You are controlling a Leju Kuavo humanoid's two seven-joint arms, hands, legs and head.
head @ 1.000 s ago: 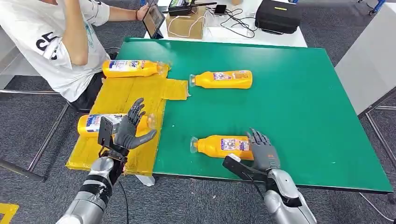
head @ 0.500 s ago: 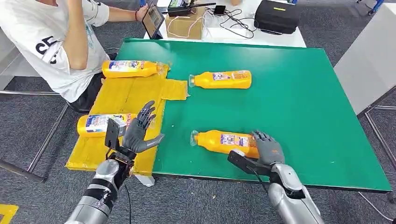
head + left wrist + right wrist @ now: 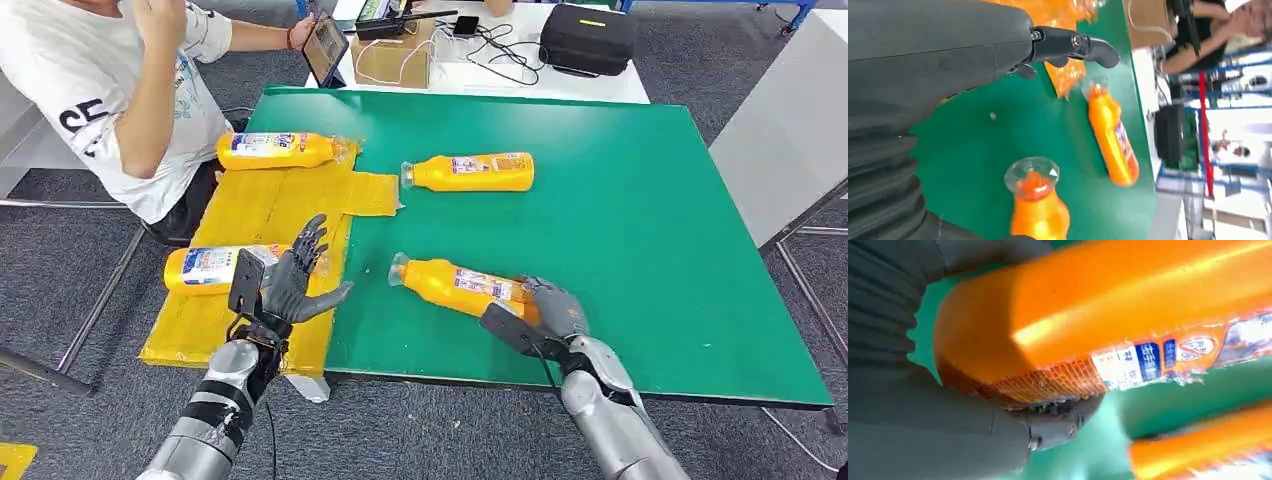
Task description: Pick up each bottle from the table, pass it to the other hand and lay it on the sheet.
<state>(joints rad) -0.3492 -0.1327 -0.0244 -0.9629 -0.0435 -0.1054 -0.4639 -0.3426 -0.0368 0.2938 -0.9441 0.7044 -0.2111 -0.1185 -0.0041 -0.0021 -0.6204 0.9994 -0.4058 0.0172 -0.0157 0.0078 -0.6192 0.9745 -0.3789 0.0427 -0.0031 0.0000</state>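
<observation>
Gripping near bottle (image 3: 455, 285), right hand (image 3: 553, 310) fingers; left hand (image 3: 292, 280) fingers spread.

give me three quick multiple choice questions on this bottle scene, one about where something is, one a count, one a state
1. Where does the bottle gripped by the right hand sit?
A. over the green table
B. on the yellow sheet
C. on the floor

2. How many orange bottles show in the head view?
A. two
B. four
C. six

3. What is the left hand doing?
A. gripping a bottle
B. pressing on a tablet
C. holding nothing, fingers spread

Answers:
1. A, green surface lies all round it.
2. B, two on the sheet, one lying on the green, one in the hand.
3. C, its fingers are apart over the sheet's edge.
</observation>
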